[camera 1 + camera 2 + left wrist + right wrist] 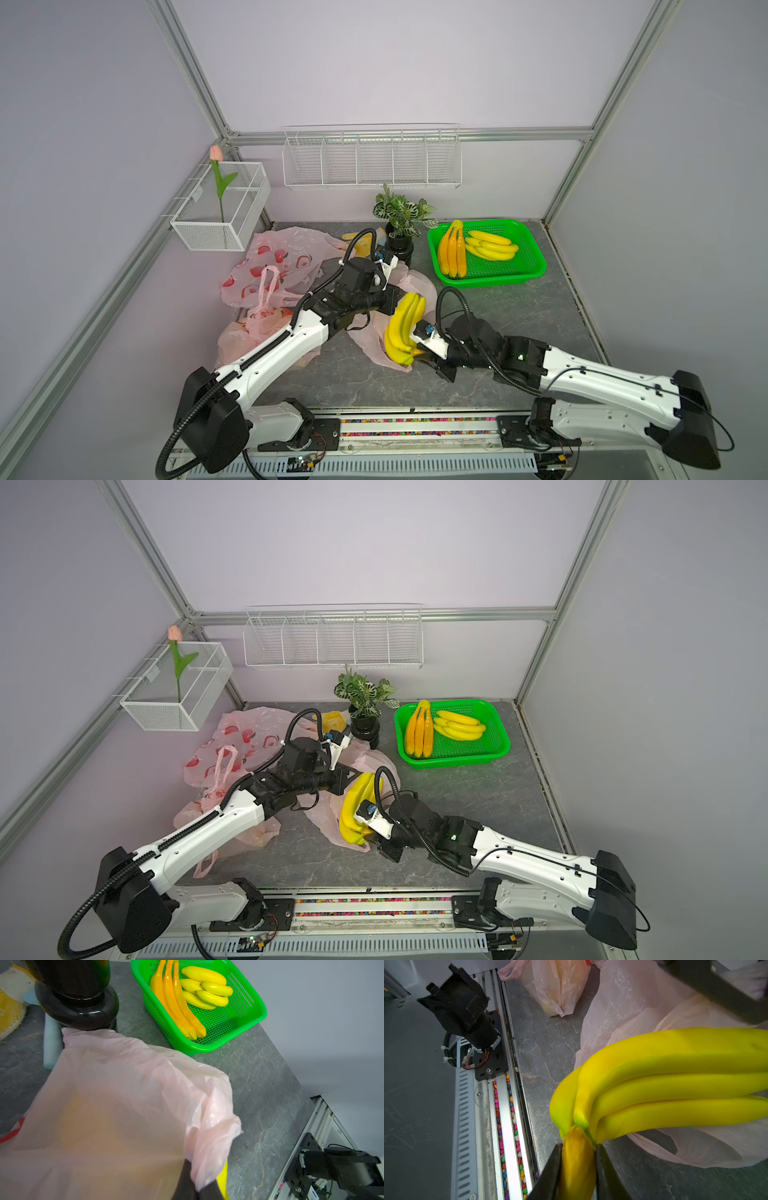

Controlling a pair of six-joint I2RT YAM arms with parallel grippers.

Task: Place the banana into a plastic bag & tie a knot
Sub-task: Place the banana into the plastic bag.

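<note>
Right claw: pinching the stem of the banana bunch, and there it is, both black fingers pressed flat against the stub, nearer the robot than the green basket and to its left.
Banana bunch: held out over the pale pink plastic bag. Its long axis runs near to far, stem end toward the robot, tips pointing away at the bag's raised edge. The curve bows away from the green basket. Whether it rests on the film, I can't tell.
Left claw: pressed together on the bag's rim, plastic bunched around the dark fingers. It sits at the bunch's tips, left of the basket's near corner.
Plastic bag: crumpled film spreading from under the bunch to just beside the basket's left wall; yellow glows through it in the left wrist view.
Table: grey stone-look top under everything.
Green basket: two more bunches inside, a long orange-yellow one along its left side and a short yellow one lying crosswise.
Potted plant: black pot just left of the basket's far corner.
Printed bags: pink with a fruit print, well left of the basket.
Wire bin: on the side wall, far left of the basket and higher, with a tulip in it.
Wire rack: on the back wall, beyond and above the basket.
</note>
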